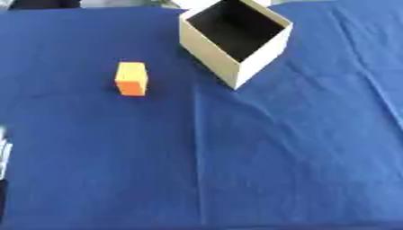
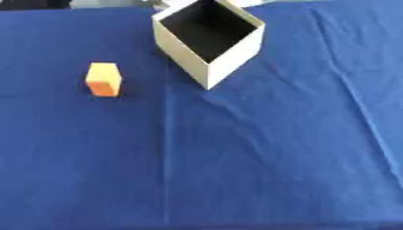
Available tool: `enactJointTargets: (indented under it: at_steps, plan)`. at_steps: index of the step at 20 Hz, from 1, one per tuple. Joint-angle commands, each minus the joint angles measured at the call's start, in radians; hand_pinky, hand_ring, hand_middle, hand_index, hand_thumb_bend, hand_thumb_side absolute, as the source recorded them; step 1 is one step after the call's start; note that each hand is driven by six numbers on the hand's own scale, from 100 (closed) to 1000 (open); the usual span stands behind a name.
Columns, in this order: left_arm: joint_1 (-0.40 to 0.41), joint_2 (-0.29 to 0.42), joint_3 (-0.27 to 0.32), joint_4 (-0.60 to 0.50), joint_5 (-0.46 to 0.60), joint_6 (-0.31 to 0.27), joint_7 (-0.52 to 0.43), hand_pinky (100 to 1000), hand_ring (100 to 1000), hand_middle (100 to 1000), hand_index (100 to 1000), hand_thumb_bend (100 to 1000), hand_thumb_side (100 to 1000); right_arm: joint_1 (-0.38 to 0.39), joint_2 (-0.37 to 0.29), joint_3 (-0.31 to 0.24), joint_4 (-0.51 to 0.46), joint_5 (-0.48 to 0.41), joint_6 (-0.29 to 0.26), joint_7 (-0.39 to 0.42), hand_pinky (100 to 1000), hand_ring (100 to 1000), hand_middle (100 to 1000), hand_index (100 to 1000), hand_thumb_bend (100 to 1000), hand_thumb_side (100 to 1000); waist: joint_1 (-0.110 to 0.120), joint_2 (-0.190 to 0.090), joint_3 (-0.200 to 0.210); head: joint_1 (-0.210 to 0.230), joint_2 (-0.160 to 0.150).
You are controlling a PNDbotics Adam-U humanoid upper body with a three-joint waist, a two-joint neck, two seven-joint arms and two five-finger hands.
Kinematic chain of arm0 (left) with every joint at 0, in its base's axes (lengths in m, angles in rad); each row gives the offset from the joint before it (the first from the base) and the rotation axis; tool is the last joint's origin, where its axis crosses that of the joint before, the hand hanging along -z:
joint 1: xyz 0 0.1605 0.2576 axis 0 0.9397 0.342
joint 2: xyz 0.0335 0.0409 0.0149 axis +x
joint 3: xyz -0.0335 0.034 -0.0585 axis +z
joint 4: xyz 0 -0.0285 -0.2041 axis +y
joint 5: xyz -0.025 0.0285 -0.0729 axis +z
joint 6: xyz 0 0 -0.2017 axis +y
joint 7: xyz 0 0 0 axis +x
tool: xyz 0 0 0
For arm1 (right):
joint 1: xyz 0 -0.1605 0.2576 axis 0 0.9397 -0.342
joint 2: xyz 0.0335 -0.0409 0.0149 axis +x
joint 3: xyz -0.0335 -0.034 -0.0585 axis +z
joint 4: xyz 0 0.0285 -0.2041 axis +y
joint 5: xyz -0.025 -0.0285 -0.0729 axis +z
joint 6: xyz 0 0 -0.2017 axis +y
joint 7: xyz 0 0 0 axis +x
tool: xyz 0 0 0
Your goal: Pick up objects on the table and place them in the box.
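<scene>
Neither of my hands shows clearly, so I cannot tell how my fingers stand, and nothing on the table is held or touched by them. At the left edge of the left eye view, low down, there is only a pale sliver with something dark below it; I cannot tell what it is. Outward from there lies the blue cloth [image 1: 260,161], creased, with one long fold running down from the box toward the near edge. The orange block [image 1: 132,78] stands on the cloth on my left side, toward the far half of the table, alone and well apart from the box. The box [image 1: 211,51] is beige, open at the top and dark inside, set cornerwise at the far middle of the table with one corner pointing toward me. I can see nothing inside it but its dark interior. The block lies to the left of the box and a little nearer to me.
</scene>
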State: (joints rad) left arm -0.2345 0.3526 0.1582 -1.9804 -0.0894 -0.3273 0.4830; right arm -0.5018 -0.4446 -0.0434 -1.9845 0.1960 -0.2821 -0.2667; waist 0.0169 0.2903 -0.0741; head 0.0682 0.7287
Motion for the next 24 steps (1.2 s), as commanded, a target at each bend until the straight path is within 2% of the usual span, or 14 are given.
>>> enactJointTargets:
  at_steps: [1,4,8,13,16,19,22,23,24]
  plan:
    - [-0.005,0.026,0.008,-0.02,-0.006,0.001,-0.005,473,589,659,715,179,630,-0.015,-0.024,-0.007,-0.016,-0.002,0.0,0.002,780,710,639,756,100,804,0.0,-0.014,0.0,0.001,0.004]
    - [-0.006,0.064,0.002,-0.02,-0.013,0.007,-0.014,472,588,661,717,181,630,-0.015,-0.026,-0.007,-0.016,-0.002,0.0,0.002,780,710,639,756,100,804,0.001,-0.014,-0.002,-0.001,0.009]
    - [-0.033,0.148,-0.026,-0.02,-0.046,0.027,-0.041,470,586,662,721,185,631,-0.012,-0.036,-0.006,-0.016,-0.001,0.0,0.003,780,710,639,757,100,804,0.009,-0.015,-0.001,-0.001,0.014]
    - [-0.099,0.268,-0.087,-0.02,-0.102,0.097,-0.106,465,580,663,730,178,629,-0.009,-0.047,-0.003,-0.016,0.0,0.0,0.005,780,709,638,757,100,801,0.02,-0.017,0.003,-0.008,0.01]
    - [-0.151,0.338,-0.135,0.004,-0.127,0.14,-0.147,467,581,666,738,206,653,-0.009,-0.053,-0.002,-0.016,0.001,0.001,0.007,780,709,638,757,100,805,0.023,-0.017,0.006,-0.015,0.007]
    - [-0.177,0.412,-0.133,0.011,-0.108,0.185,-0.185,467,581,666,738,206,653,-0.011,-0.05,-0.002,-0.016,0.0,0.001,0.007,780,709,638,757,100,805,0.019,-0.016,0.004,-0.013,0.005]
    - [-0.177,0.491,-0.116,-0.012,-0.062,0.234,-0.185,467,581,666,738,206,653,-0.014,-0.045,-0.001,-0.016,-0.002,0.0,0.008,780,709,638,757,100,805,0.015,-0.015,-0.001,-0.007,0.003]
    - [-0.18,0.512,-0.116,-0.012,-0.051,0.25,-0.184,477,588,677,768,259,698,-0.015,-0.046,0.001,-0.016,-0.003,0.0,0.009,780,708,637,757,100,807,0.017,-0.013,-0.004,-0.007,0.002]
    - [-0.195,0.534,-0.129,0.0,-0.052,0.266,-0.191,481,592,682,775,271,705,-0.019,-0.052,0.005,-0.016,-0.003,-0.001,0.013,780,708,637,757,100,807,0.023,-0.011,-0.01,-0.012,-0.003]
